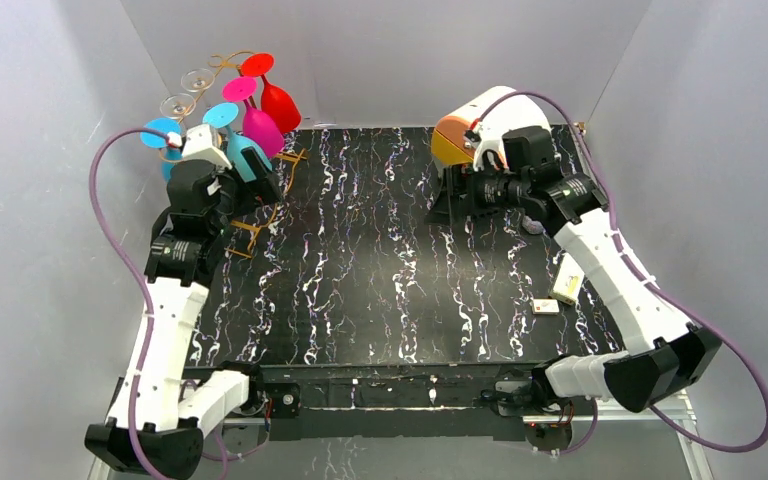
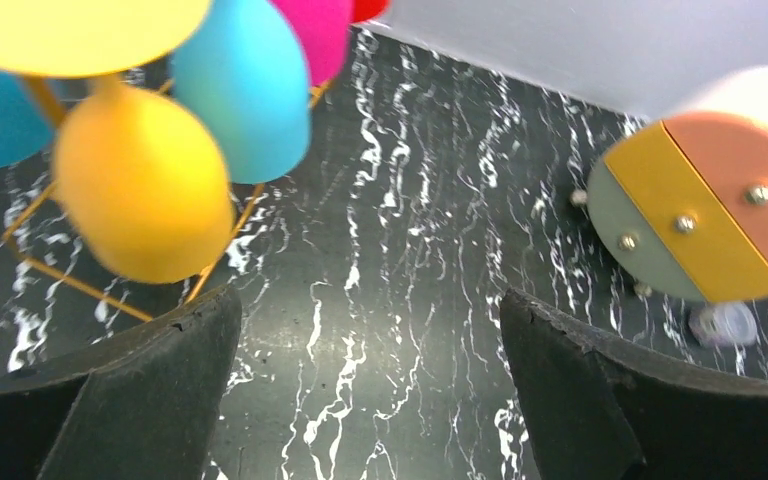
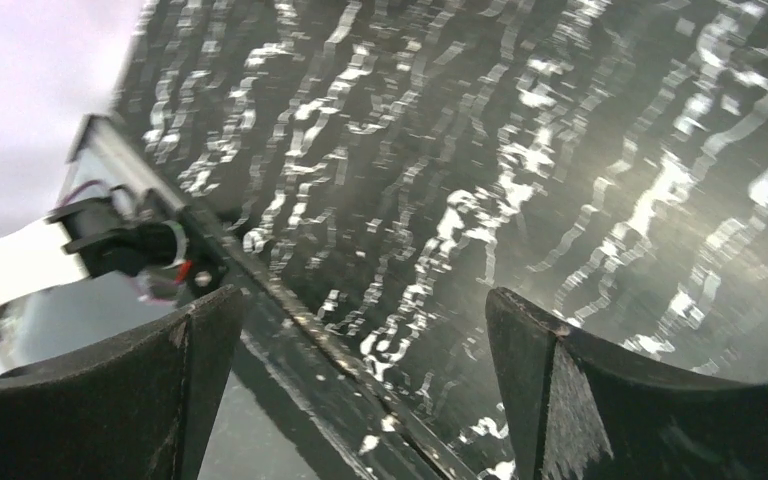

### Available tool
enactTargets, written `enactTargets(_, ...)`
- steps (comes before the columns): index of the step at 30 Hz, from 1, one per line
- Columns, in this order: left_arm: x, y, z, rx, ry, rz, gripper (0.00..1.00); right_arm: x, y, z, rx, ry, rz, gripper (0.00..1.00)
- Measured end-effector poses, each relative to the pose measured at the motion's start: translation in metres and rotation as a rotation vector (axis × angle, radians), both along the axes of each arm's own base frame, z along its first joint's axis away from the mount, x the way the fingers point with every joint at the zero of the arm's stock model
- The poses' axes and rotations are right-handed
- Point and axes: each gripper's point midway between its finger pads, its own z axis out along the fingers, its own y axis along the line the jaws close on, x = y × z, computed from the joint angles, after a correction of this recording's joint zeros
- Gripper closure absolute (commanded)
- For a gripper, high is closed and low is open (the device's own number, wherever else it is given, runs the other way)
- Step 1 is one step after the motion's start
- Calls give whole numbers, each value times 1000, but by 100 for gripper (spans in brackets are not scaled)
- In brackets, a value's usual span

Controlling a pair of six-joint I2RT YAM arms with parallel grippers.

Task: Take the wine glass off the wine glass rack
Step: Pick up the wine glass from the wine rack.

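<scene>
Wine glass rack [image 1: 293, 158]: a thin gold-orange wire stand with a rectangular wire base, upright at the far left corner of the table [image 1: 390, 280]. Wine glasses hang from it bowl-down, feet uppermost: red glass [image 1: 278, 102], magenta glass [image 1: 261, 128], cyan glass [image 1: 250, 158] and two clear glasses [image 1: 197, 80]. The left wrist view adds a yellow glass [image 2: 145, 190] just beside the cyan one.

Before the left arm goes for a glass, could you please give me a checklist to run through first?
1. Left gripper open and empty: ok.
2. Right gripper open, empty, away from the wine glass rack: ok.
3. Yellow wine glass lined up with the left gripper: not ok; it hangs up and left of the gap.
4. Cyan wine glass apart from the yellow one: cannot tell; they overlap in the left wrist view.
5. Rack base flat on the table: ok.
</scene>
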Motion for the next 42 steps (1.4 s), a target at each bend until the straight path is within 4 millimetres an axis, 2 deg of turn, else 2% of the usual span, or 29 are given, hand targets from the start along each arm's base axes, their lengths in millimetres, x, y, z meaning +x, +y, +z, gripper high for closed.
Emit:
enactTargets(2, -7, 13, 4, -4, -15, 83, 2, 5, -12, -12, -53, -15, -68, 1)
enactTargets(5, -24, 34, 14, -5, -46, 197, 2, 8, -32, -13, -80, -72, -169, 1)
enactTargets(8, -38, 39, 23, 12, -79, 204, 2, 6, -42, -3, -59, -122, -238, 1)
enactTargets(11, -47, 41, 23, 33, -66, 195, 2, 8, -43, -1, -37, -125, -274, 1)
enactTargets(14, -46, 39, 16, 49, -13, 182, 2, 14, -38, -16, -39, -70, -287, 1)
enactTargets(18, -34, 32, -2, 55, 93, 154, 2, 16, -33, -46, -53, 32, -303, 1)
enactTargets(21, -23, 28, -8, 31, 173, 166, 2, 14, -32, -56, -42, 66, -314, 1)
enactTargets(23, -14, 28, 2, 6, 185, 189, 2, 13, -31, -58, -34, 76, -317, 1)
enactTargets(25, -9, 28, 28, -30, 138, 216, 5, 14, -30, -57, -28, 74, -317, 1)
enactTargets(28, -10, 32, 67, -69, 50, 249, 10, 15, -30, -56, -25, 69, -319, 1)
enactTargets(32, -10, 46, 99, -72, -20, 331, 11, 17, -29, -56, -29, 67, -315, 1)
enactTargets(39, 3, 75, 88, 11, 23, 464, 17, 20, -32, -55, -58, 41, -307, 1)
enactTargets(42, 17, 86, 91, 32, 33, 494, 22, 23, -34, -54, -77, 28, -309, 1)
